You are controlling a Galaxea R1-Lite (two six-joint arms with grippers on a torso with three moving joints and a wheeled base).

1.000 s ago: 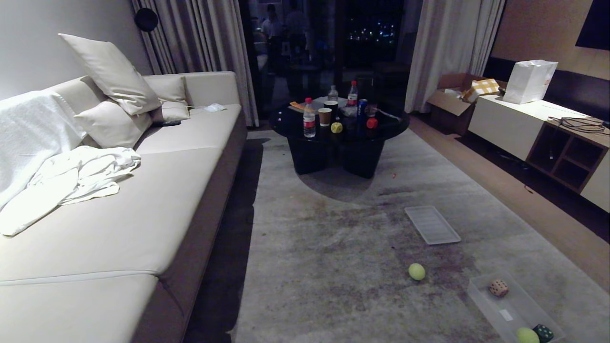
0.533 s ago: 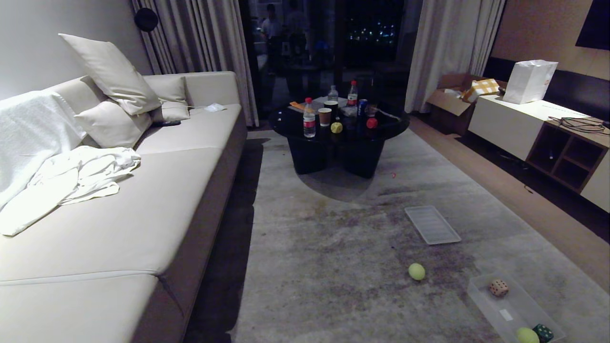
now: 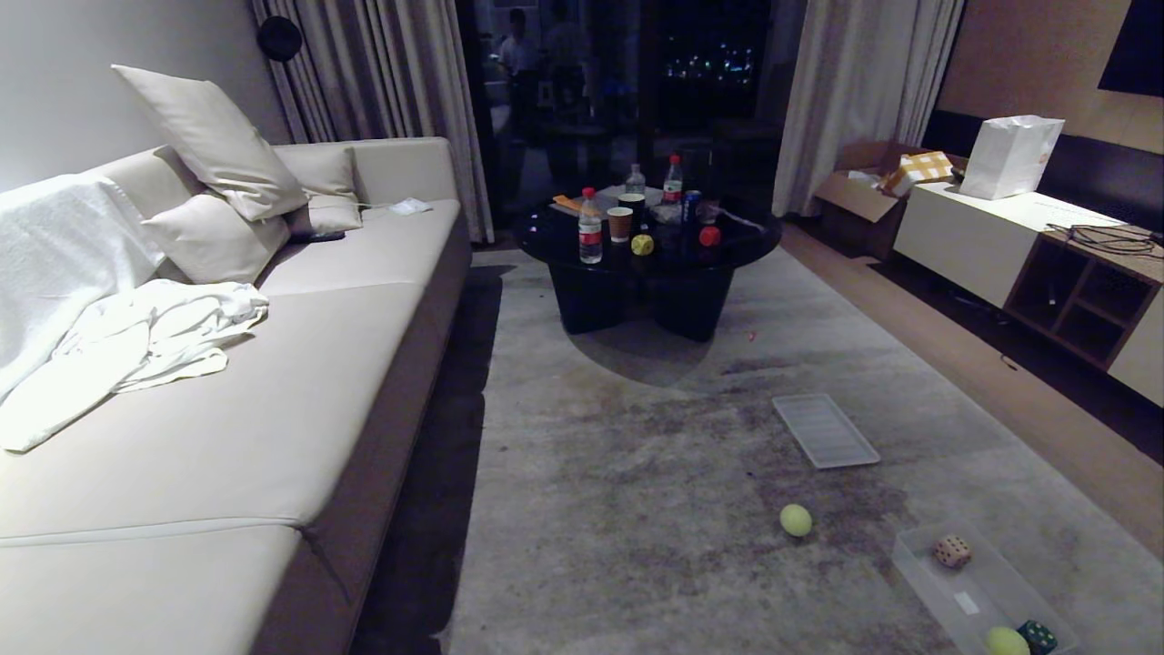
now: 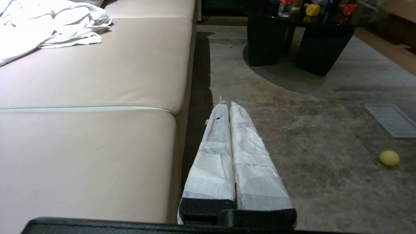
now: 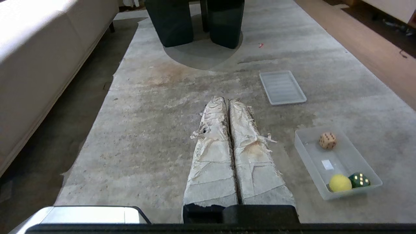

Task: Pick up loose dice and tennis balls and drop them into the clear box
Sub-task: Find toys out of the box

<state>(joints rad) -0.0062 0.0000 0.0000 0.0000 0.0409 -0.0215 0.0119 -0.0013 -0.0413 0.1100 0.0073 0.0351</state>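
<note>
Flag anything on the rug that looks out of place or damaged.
A tennis ball lies loose on the rug, outside the clear box. The box's ribbed lid lies apart, further up the rug. The right gripper wrapping is frayed and stained.

Yellow-green tennis ball [image 3: 796,519] on mottled grey rug [image 3: 637,473]; beige die [image 3: 952,550] with dark pips; black table [image 3: 646,264].

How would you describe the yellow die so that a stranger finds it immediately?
Look at the round black coffee table before the sofa. The yellow die sits near its front edge, between a water bottle and a red die. It alone is yellow with dark pips.
</note>
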